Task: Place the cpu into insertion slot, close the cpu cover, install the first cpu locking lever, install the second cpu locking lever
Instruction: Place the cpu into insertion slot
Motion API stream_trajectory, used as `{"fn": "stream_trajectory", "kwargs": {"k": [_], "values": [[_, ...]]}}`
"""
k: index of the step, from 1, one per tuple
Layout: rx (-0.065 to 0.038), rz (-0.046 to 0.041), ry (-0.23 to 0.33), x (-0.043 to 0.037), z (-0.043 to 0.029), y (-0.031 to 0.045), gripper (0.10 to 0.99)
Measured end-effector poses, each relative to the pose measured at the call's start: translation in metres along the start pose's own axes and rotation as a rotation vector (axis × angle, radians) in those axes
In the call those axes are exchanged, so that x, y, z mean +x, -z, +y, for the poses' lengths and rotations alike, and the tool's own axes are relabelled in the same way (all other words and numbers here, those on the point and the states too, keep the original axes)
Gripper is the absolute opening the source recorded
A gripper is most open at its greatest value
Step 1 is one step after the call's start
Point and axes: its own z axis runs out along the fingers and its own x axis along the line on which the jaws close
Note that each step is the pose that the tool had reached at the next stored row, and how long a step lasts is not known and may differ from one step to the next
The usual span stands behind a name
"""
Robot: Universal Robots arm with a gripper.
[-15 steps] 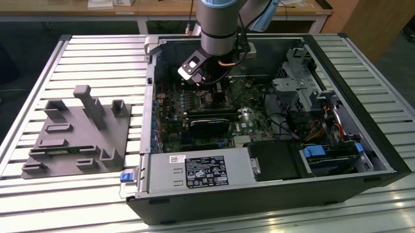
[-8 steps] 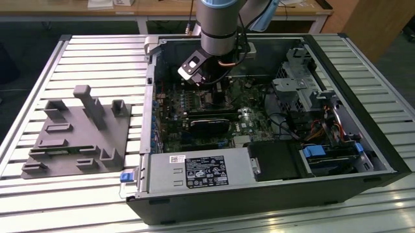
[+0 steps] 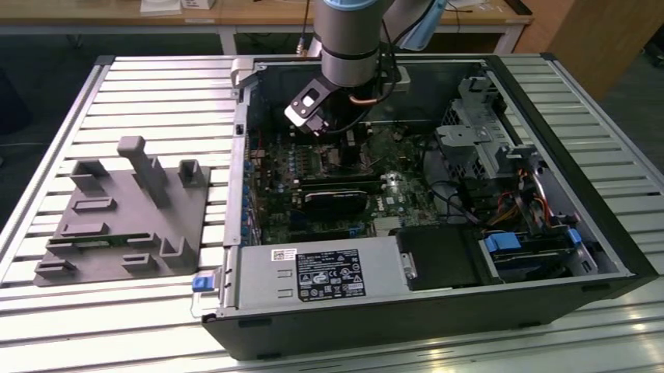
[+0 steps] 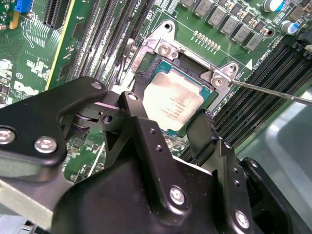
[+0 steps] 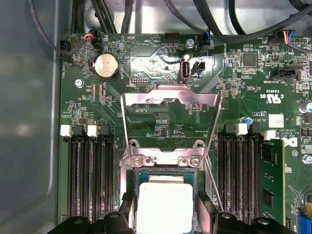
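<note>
Slatted metal table (image 3: 155, 93) underneath, an open computer case (image 3: 415, 318) lying on it, and we are looking down the arm (image 3: 351, 47) onto the green board (image 5: 243, 97). Everything turns on the socket (image 5: 161, 159), so we call positions from there.

And the chip (image 4: 171, 100) is in it: silver face up, sitting square and level inside the socket's rim as far as we can judge. The gripper (image 5: 165, 217) is right over the socket, astride the chip. It is not clamped on the chip but open and loose around it.

Beyond the socket the cover (image 5: 146, 97) stands hinged up and open, board showing through its cut-out. A thin wire lever (image 4: 273, 92) runs off one corner of the socket, not hooked down by the look of it. Memory slots (image 5: 92, 180) flank the socket on both sides.

We reckon that chip is light, stiff and thin, with a slick metal top and delicate contacts beneath. So the hold belongs on two opposite edges, lightly, kept flat. Any tilt or drag over the socket could do damage.
</note>
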Motion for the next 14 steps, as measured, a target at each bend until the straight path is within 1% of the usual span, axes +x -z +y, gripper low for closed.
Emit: {"fn": "stream_trajectory", "kwargs": {"k": [5, 7, 8, 14], "values": [[0.0, -0.0002, 0.0, 0.0, 0.0, 0.0001, 0.616], [0.0, -0.0002, 0.0, 0.0, 0.0, 0.0002, 0.6], [0.0, -0.0002, 0.0, 0.0, 0.0, 0.0002, 0.533], [0.0, -0.0002, 0.001, 0.0, 0.0, 0.0004, 0.533]]}}
